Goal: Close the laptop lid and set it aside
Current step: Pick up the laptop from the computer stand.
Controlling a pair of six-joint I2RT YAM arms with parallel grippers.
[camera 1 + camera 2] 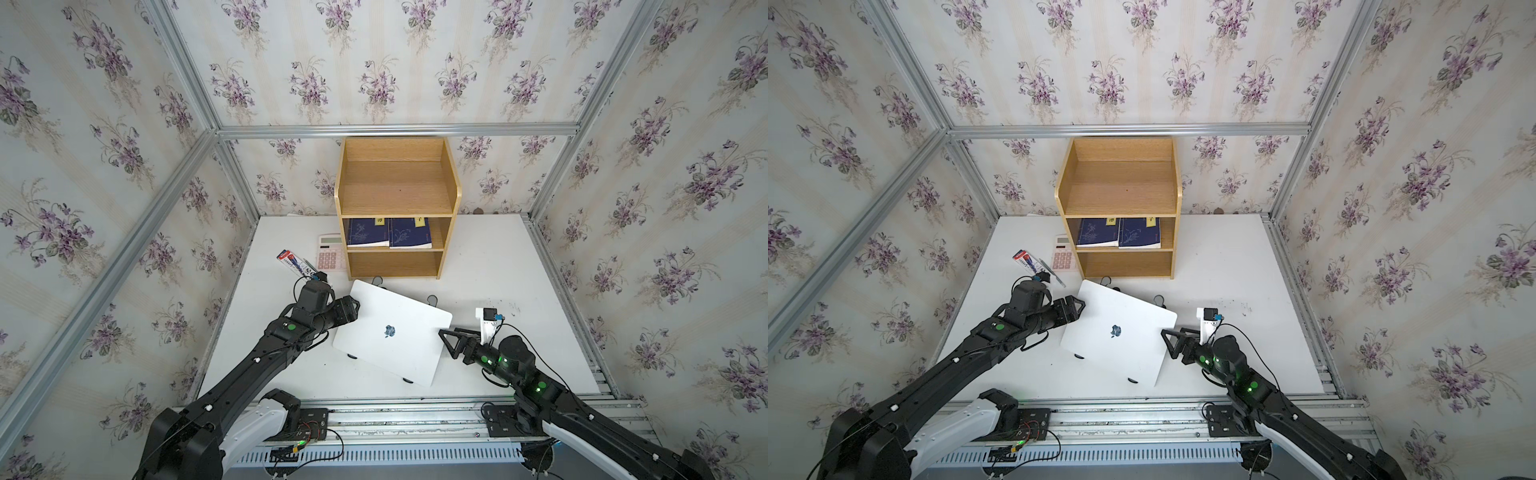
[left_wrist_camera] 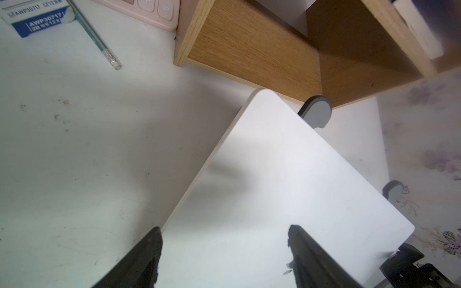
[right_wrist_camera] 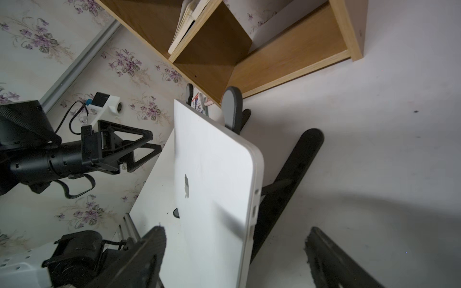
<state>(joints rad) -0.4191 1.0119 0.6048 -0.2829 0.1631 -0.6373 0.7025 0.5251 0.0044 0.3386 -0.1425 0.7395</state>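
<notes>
Both top views look down from high on the flat white table (image 1: 498,270). Both wrist views sit close and share the thin silver-white laptop lid (image 2: 287,187).

left arm (image 1: 249,365) and right arm (image 1: 536,384) both stretched forward, angling in toward each other, left pincer (image 1: 355,307) jaws wide apart, right pincer (image 1: 445,332) spread slightly wider, both aimed inward, pretty low

Floral wallpaper (image 1: 395,62) with purple sprigs is seen on every wall, edged by aluminium rails (image 1: 395,129). A wooden shelf unit (image 1: 397,187) is set on the white tabletop (image 1: 519,266), ahead of the left gripper (image 1: 354,305) and the right gripper (image 1: 441,332); the scene is evenly lit.
</notes>
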